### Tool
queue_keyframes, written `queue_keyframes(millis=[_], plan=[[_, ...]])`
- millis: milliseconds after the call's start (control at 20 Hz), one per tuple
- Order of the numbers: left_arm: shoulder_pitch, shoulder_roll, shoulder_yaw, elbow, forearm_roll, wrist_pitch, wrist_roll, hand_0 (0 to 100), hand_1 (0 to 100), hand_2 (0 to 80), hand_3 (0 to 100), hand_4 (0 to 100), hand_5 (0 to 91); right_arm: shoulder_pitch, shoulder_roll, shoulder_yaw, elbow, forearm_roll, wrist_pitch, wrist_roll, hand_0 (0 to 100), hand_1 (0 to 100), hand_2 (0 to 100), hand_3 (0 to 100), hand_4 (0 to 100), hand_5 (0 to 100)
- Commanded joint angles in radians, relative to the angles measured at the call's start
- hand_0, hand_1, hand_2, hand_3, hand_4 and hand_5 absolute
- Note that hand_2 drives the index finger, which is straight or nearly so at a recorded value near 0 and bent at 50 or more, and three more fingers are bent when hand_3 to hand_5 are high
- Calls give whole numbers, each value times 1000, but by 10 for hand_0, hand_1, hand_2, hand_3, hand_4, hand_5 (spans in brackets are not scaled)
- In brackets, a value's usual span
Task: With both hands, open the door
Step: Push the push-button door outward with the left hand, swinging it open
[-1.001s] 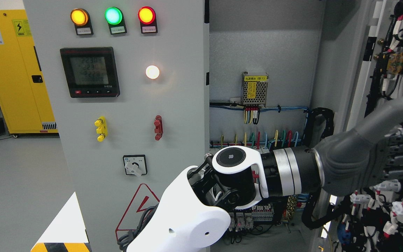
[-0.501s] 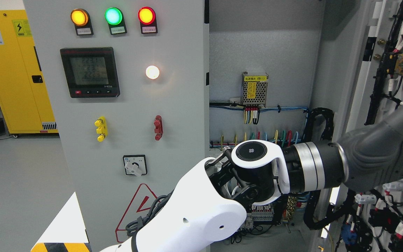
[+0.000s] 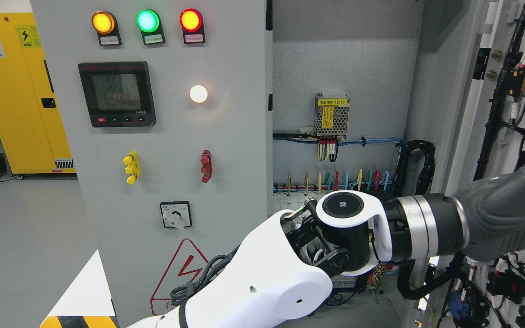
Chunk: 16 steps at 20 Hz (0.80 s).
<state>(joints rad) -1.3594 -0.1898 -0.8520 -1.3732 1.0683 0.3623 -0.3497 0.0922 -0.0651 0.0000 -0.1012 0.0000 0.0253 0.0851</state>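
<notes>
Reaching from bottom left across frame, left arm (image 3: 262, 282) extends to open door (image 3: 508, 114) at far right; grey left hand (image 3: 504, 218) lies against door's wired inner face, fingers cut off by frame edge, grip state cannot tell. Door swung wide, inner side with black cables and relays facing camera. Cabinet interior (image 3: 340, 91) exposed: small power supply (image 3: 331, 116), row of coloured wires (image 3: 335, 180) below. Closed left panel (image 3: 176, 136) carries four lit lamps (image 3: 147, 20), meter (image 3: 116, 93), rotary switch (image 3: 175, 215)
</notes>
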Motion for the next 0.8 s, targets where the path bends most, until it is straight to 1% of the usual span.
queue_keyframes(millis=[0,250,350,451,501,601,701,751], plan=[[-9,-3,-36,9,22,-5,0,0,0,0,0,0,0,0,-1,31,0,-21,1,-1,202,120,0,0,0,0],[13,6,-16,-21,18,10,-2,0,0,0,0,0,0,0,-1,31,0,-21,1,-1,201,121,0,0,0,0],[46,6,40,-30,10,42,0,0,0,0,0,0,0,0,-1,31,0,-21,1,-1,201,121,0,0,0,0],[72,12,121,-40,4,108,0,0,0,0,0,0,0,0,-1,31,0,-21,1,-1,201,121,0,0,0,0],[86,26,143,-46,-4,116,0,0,0,0,0,0,0,0,-1,31,0,-21,1,-1,202,120,0,0,0,0],[121,94,172,-84,-17,116,-2,0,0,0,0,0,0,0,-1,31,0,-21,1,-1,202,121,0,0,0,0],[192,139,180,-136,-22,113,3,0,0,0,0,0,0,0,-1,31,0,-21,1,-1,201,121,0,0,0,0],[239,154,183,-162,-37,106,5,0,0,0,0,0,0,0,-1,31,0,-21,1,-1,201,121,0,0,0,0]])
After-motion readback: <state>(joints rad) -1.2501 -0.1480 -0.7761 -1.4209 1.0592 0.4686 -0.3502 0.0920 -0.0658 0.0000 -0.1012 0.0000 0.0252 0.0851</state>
